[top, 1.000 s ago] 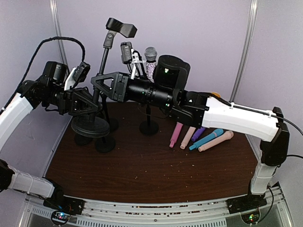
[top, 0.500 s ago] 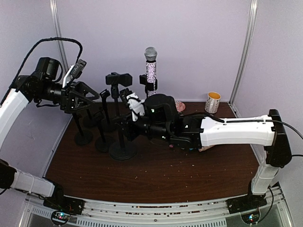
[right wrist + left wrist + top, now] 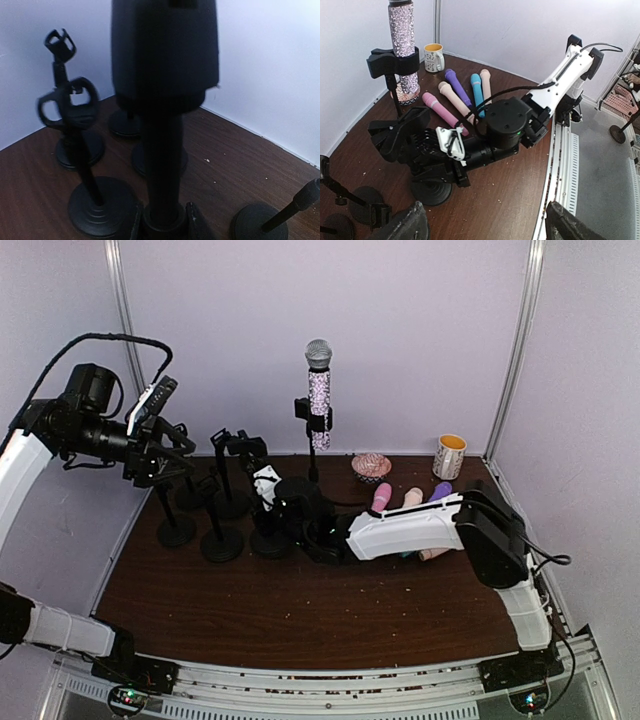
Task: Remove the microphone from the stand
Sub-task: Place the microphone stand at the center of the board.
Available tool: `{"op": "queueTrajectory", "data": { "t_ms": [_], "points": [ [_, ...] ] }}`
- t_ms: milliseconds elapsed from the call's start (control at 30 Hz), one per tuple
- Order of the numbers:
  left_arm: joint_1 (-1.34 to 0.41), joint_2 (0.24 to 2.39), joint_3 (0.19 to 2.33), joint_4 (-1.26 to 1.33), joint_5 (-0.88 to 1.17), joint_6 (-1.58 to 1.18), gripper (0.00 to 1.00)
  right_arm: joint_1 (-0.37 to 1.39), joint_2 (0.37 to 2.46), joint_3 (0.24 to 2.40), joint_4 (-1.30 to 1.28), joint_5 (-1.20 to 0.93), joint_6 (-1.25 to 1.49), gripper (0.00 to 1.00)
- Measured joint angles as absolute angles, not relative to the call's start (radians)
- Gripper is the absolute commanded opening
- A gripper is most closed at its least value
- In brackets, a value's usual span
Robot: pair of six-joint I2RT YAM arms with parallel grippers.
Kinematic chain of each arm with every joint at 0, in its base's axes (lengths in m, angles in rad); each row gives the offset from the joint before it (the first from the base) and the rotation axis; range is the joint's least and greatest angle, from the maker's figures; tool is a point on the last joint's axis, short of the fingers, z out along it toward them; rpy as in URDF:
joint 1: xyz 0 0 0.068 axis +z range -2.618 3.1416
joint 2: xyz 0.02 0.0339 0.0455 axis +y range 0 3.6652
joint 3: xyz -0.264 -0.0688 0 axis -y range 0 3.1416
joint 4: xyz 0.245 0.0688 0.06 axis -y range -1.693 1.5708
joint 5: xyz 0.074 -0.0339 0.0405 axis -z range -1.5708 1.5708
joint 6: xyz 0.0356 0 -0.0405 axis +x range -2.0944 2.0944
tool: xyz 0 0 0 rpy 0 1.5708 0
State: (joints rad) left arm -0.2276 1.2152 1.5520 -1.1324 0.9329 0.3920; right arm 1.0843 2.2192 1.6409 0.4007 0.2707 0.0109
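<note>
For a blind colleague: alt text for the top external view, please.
A sparkly silver microphone stands upright, clipped in a tall black stand at the back of the brown table. The right gripper clasps an empty black stand low down, the left gripper hangs raised at left; pastel microphones lie at right.

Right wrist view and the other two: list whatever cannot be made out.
Right hand: right wrist view cuts its fingertips at the bottom edge; top view loses it among black stands, so its grip on the stand pole is unclear.
Microphone: left wrist view, head cut by the top edge.
Coloured microphones: top view, partly hidden behind the right arm.
Dark shape: right wrist view, blurred beyond identifying.
</note>
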Motion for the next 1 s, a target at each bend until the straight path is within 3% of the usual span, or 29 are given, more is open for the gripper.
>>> {"op": "queueTrajectory", "data": {
  "t_ms": [67,133,400,567,600,633,800,1000],
  "points": [
    [-0.223,1.215,1.552,-1.132,0.919,0.398,0.85,1.065,2.287,1.692,0.413,0.279,0.015,0.01],
    [-0.22,1.215,1.552,-1.133,0.91,0.403,0.85,1.046,2.339,1.74,0.405,0.292,0.021,0.13],
    [-0.216,1.229,1.583,-1.14,0.894,0.411,0.85,1.055,2.339,1.734,0.396,0.297,0.049,0.37],
    [-0.216,1.231,1.579,-1.137,0.887,0.411,0.82,1.081,2.295,1.647,0.438,0.308,0.1,0.75],
    [-0.216,1.23,1.573,-1.131,0.883,0.41,0.81,1.086,2.294,1.638,0.451,0.311,0.109,0.94],
    [-0.216,1.23,1.565,-1.124,0.877,0.41,0.8,1.09,2.294,1.63,0.467,0.311,0.121,0.99],
    [-0.216,1.253,1.526,-1.075,0.837,0.397,0.78,1.095,2.277,1.541,0.529,0.319,0.147,1.0],
    [-0.253,1.386,1.577,-0.965,0.786,0.353,0.77,1.102,2.116,1.305,0.596,0.344,0.162,1.0]
  ]
}}
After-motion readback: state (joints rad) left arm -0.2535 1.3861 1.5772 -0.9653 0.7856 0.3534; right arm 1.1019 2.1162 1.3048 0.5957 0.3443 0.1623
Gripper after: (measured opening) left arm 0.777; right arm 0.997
